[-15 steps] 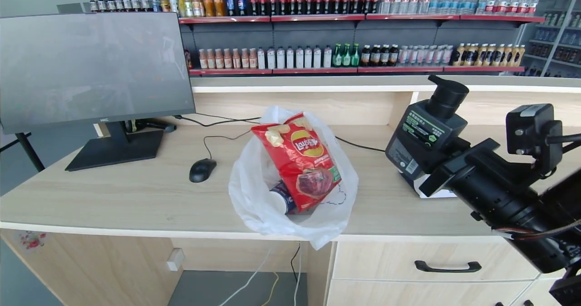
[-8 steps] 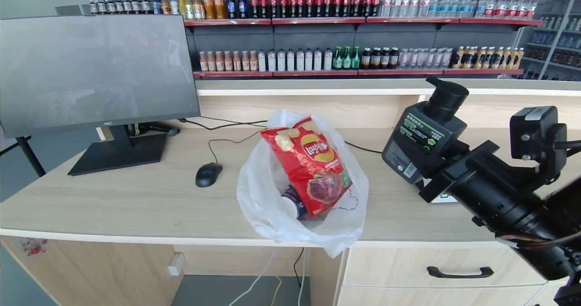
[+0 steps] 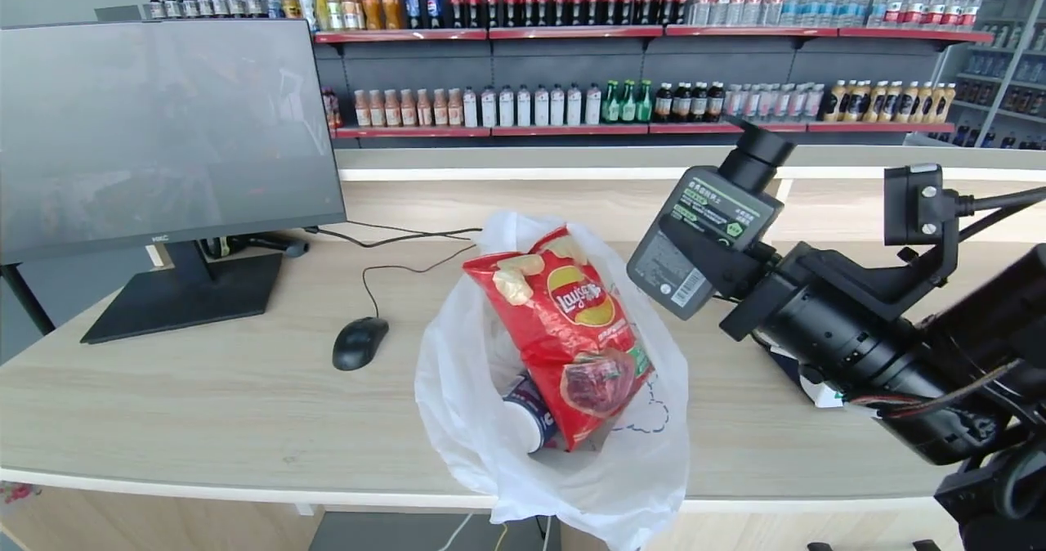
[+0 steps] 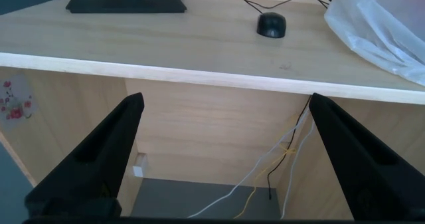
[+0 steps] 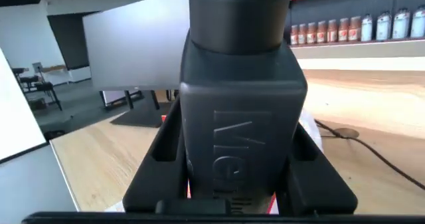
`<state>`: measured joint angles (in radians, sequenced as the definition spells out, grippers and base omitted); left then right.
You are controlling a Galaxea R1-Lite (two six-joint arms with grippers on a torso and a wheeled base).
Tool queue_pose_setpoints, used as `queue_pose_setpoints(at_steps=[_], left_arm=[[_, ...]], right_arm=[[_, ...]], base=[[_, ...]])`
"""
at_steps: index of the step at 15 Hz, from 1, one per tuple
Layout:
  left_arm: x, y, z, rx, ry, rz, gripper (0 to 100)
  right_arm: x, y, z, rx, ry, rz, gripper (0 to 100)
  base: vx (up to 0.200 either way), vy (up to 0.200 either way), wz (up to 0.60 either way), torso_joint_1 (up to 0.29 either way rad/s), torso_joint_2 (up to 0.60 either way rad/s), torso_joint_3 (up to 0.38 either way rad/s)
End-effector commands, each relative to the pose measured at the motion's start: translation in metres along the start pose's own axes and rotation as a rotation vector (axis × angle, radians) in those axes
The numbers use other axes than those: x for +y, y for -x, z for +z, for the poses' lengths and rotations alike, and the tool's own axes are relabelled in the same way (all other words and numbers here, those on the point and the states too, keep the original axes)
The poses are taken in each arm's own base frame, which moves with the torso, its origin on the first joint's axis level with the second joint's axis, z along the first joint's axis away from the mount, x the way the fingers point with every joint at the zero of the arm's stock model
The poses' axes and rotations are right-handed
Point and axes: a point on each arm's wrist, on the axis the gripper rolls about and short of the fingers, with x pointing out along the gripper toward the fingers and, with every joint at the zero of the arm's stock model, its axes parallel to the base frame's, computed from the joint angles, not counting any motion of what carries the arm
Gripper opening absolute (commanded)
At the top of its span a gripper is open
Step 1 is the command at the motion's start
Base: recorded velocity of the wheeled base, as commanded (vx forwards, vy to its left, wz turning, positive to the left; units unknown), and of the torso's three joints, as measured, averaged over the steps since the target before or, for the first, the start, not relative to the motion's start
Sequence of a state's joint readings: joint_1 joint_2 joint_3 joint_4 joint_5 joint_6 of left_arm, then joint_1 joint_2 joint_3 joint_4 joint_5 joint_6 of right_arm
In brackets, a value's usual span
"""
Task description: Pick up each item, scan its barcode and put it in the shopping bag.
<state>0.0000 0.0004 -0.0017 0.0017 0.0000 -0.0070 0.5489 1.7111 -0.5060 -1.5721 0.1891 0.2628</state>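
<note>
- The right gripper [image 3: 745,283] is clamped on the lower part of a dark grey bottle [image 3: 704,236] with a black cap. Its two fingers [image 5: 163,164] press the bottle's opposite sides.
- The bottle is held in the air above the wooden counter [image 3: 204,404], tilted, with its cap pointing up and away from the robot. A label with a barcode [image 3: 686,288] faces the head camera.
- The bottle hangs just to the right of the white plastic shopping bag [image 3: 458,387], near the bag's upper right rim; I cannot tell whether they touch.
- The shopping bag stands open in the middle of the counter. A red bag of chips [image 3: 572,330] leans upright inside it, with a white-topped cup [image 3: 523,424] beside its lower left corner.
- The left gripper [image 4: 226,164] is wide open and holds nothing. It sits low in front of the counter's edge, well apart from the bag, with cables [image 4: 285,157] hanging in the recess ahead of it.
- A black mouse [image 3: 358,342] lies left of the bag, and a monitor [image 3: 155,126] stands farther left.
</note>
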Motion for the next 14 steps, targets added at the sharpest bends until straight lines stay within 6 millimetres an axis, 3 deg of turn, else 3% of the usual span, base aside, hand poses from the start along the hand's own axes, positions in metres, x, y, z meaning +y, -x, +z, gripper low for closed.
queue_pose_setpoints(at_steps=[1, 3, 7, 11, 14], left_arm=[[0.0, 0.0, 0.0, 0.001, 0.002, 0.002, 100], [0.0, 0.0, 0.0, 0.001, 0.002, 0.002, 100], [0.0, 0.0, 0.0, 0.0, 0.002, 0.002, 100], [0.0, 0.0, 0.0, 0.0, -0.001, 0.002, 100], [0.0, 0.0, 0.0, 0.0, 0.001, 0.0, 100]], right_arm=[[-0.005, -0.017, -0.018, 0.046, -0.073, 0.048, 0], [0.002, -0.043, -0.016, -0.007, -0.214, 0.103, 0], [0.024, -0.046, -0.031, 0.06, -0.46, 0.163, 0], [0.02, -0.043, -0.033, 0.086, -0.636, 0.141, 0], [0.002, -0.048, -0.058, 0.133, -0.661, 0.071, 0]], base=[[0.0, 0.0, 0.0, 0.0, 0.0, 0.0], [0.0, 0.0, 0.0, 0.0, 0.0, 0.0], [0.0, 0.0, 0.0, 0.0, 0.0, 0.0], [0.0, 0.0, 0.0, 0.0, 0.0, 0.0], [0.0, 0.0, 0.0, 0.0, 0.0, 0.0]])
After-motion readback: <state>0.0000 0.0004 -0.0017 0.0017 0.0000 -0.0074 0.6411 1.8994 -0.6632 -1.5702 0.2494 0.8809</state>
